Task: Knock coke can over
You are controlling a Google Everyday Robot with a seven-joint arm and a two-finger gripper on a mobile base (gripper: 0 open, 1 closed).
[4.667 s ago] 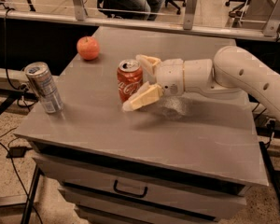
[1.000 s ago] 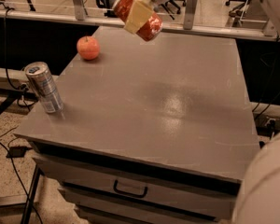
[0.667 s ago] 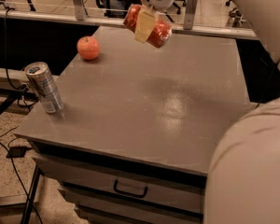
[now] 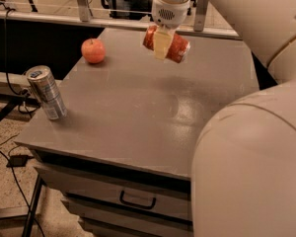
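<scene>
The red coke can (image 4: 176,47) hangs in the air, turned on its side, above the far part of the grey table (image 4: 138,107). My gripper (image 4: 163,43) points down from the white arm at the top of the camera view and is shut on the coke can, with one cream finger (image 4: 162,44) across the can's front. The can is well clear of the tabletop.
A round red apple (image 4: 93,51) sits at the table's far left. A silver-grey can with a blue-marked top (image 4: 46,92) stands at the left front corner. My white arm fills the right side. Drawers with a handle (image 4: 137,200) are below the front edge.
The gripper, holding the coke can aloft, has shifted slightly right and down over the last second. Earlier the can stood on the table between the fingers.
</scene>
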